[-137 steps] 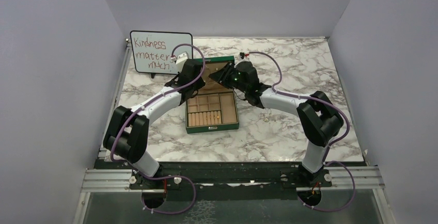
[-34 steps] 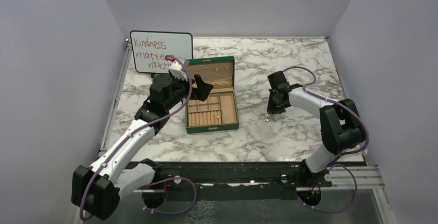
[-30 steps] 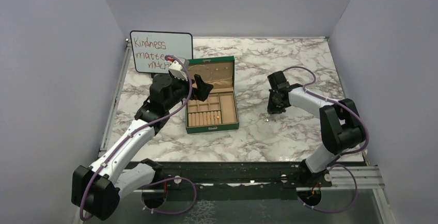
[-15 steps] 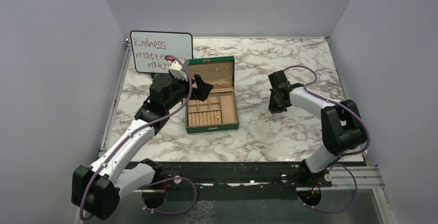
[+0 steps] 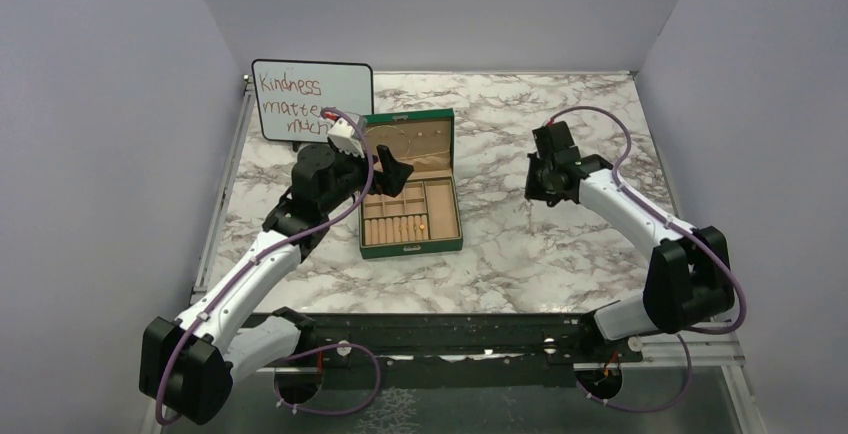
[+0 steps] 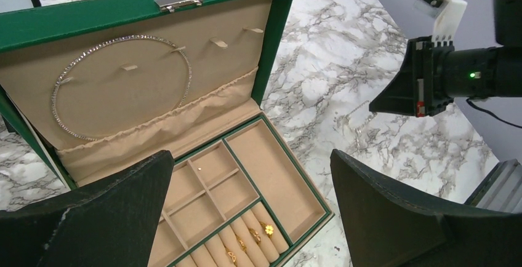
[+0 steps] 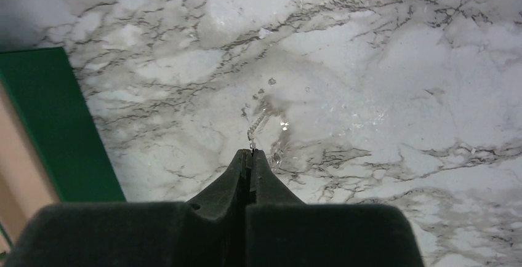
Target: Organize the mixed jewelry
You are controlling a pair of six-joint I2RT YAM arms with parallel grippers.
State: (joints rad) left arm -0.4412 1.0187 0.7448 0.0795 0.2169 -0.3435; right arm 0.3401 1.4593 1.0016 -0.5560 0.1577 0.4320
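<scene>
My right gripper (image 7: 251, 151) is shut, and a tiny silver chain-like piece of jewelry (image 7: 253, 130) hangs pinched at its tips above the marble. In the top view this gripper (image 5: 533, 192) hovers right of the green box (image 5: 410, 247). A few glinting bits (image 7: 271, 81) of the piece hang below it. My left gripper (image 6: 251, 156) stands wide open over the open box, holding nothing; the top view shows it (image 5: 395, 172) at the box's left side. Gold rings (image 6: 268, 229) sit in the roll slots, a tiny stud (image 6: 199, 168) in a small compartment, and a thin silver loop (image 6: 189, 76) hangs in the lid.
A whiteboard with red writing (image 5: 310, 99) stands behind the box at the back left. The box's green side (image 7: 61, 125) shows at the left of the right wrist view. Purple walls close in the marble table (image 5: 600, 104) on three sides.
The right gripper shut its jaws, then rose and drew back to the right, away from the spot on the marble. The left arm has risen and opened its gripper.
</scene>
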